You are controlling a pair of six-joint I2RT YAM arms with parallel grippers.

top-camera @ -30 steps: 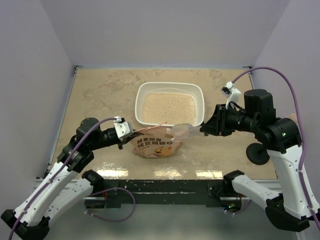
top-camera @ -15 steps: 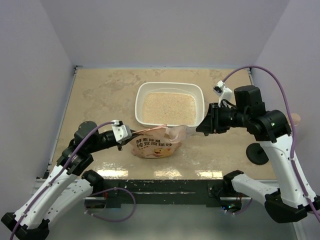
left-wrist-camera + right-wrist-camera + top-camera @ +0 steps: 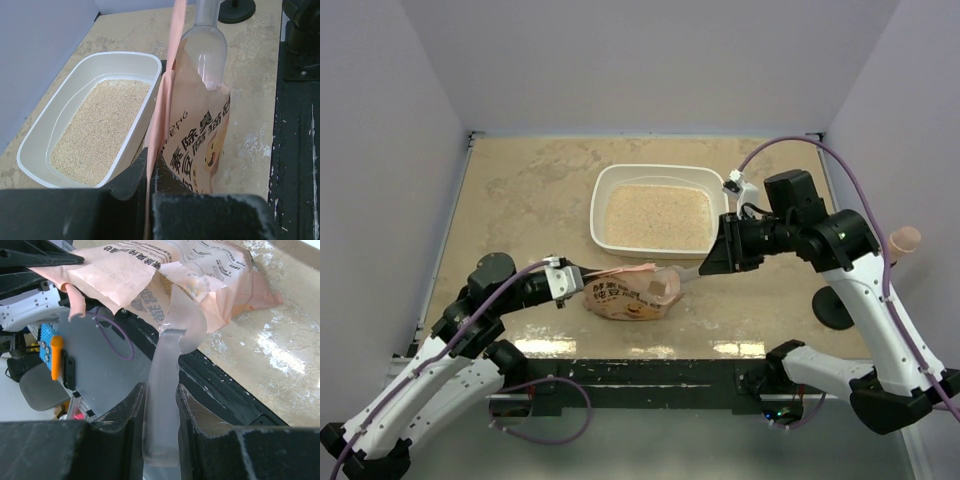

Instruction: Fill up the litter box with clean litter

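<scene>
Left gripper [image 3: 582, 277] pinches the litter bag [image 3: 630, 297] by its torn lip, bag just near of the litter box [image 3: 598, 200]. Box holds a shallow bed of clean litter [image 3: 657, 216]: part filled. Right gripper [image 3: 161, 390] clamps a clear scoop [image 3: 172, 335] dipped in the bag; more loads likely.

A white, shallow, rectangular plastic litter box [image 3: 601, 210] with rounded corners and a rolled rim sits flat and upright on the mottled beige surface [image 3: 520, 185], a little right of centre and toward the back. Inside lies the clean litter [image 3: 658, 215], fine pale beige granules (sand-like in the close left wrist view) spread in a fairly even layer across the floor, well below the rim, with bare white inner walls above.
</scene>
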